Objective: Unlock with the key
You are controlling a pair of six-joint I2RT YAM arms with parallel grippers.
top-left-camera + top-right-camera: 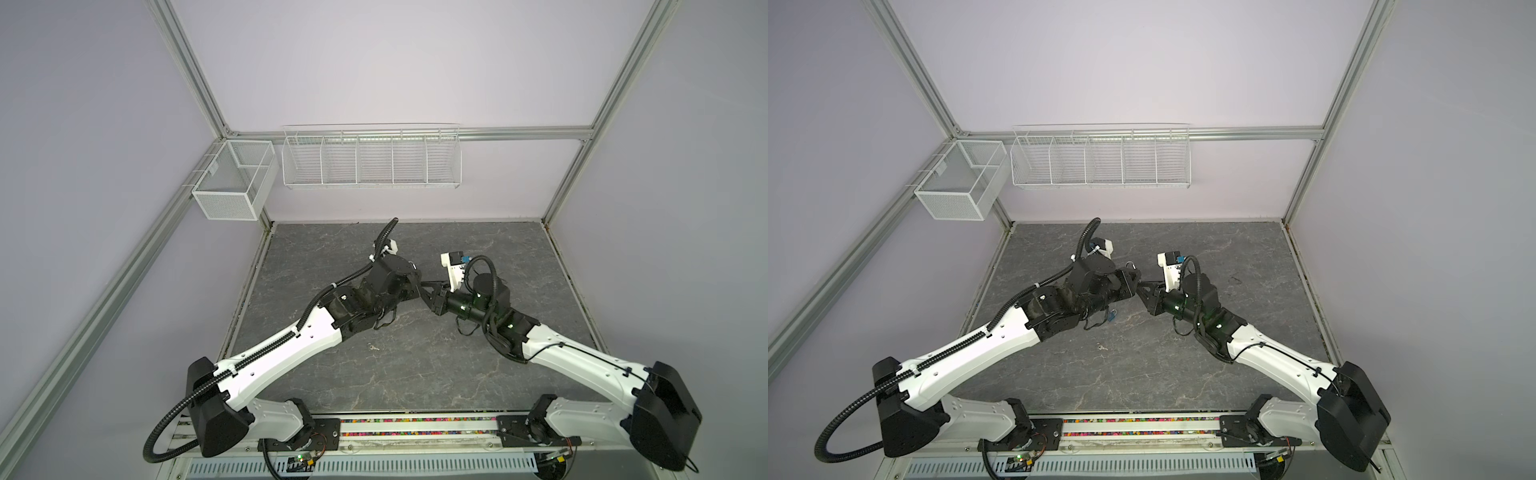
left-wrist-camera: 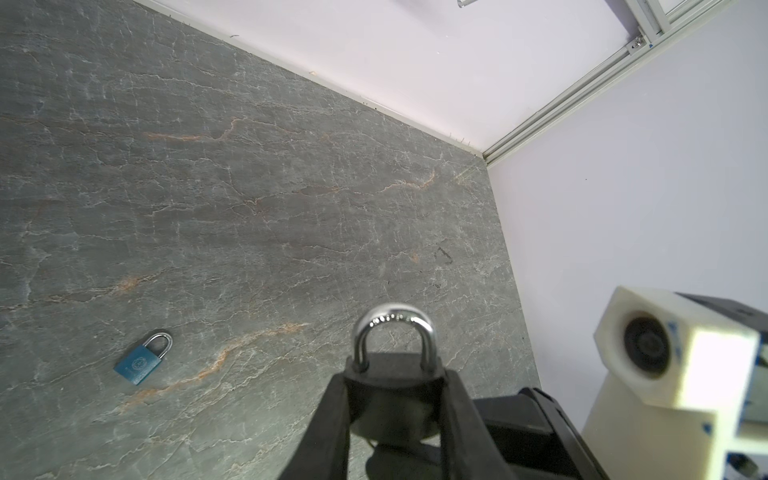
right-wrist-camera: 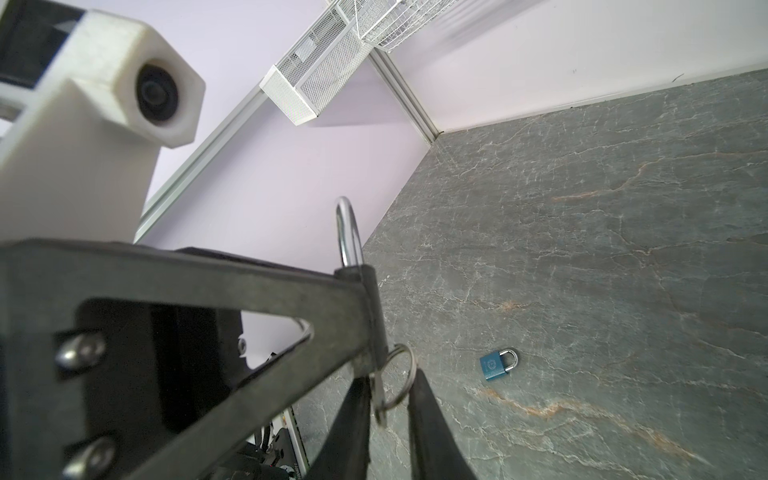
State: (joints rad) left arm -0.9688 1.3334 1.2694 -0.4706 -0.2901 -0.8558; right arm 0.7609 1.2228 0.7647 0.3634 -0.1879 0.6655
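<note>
A black padlock (image 2: 395, 384) with a silver shackle (image 2: 392, 332) is clamped in my left gripper (image 2: 395, 374), which is shut on its body above the table's middle. Seen from the right wrist, that padlock (image 3: 368, 307) is edge on and a key (image 3: 378, 392) with a wire ring (image 3: 402, 374) hangs from its underside. My right gripper (image 3: 388, 415) stands open around the key, which lies against one finger with a gap to the other. In both top views the left gripper (image 1: 1133, 279) and right gripper (image 1: 1143, 285) meet tip to tip.
A small blue padlock (image 2: 143, 361) lies shut on the grey stone table (image 2: 249, 187), under the left arm in a top view (image 1: 1112, 316). A white mesh basket (image 1: 237, 178) hangs on the left wall and a wire rack (image 1: 370, 158) on the back wall. Walls close three sides.
</note>
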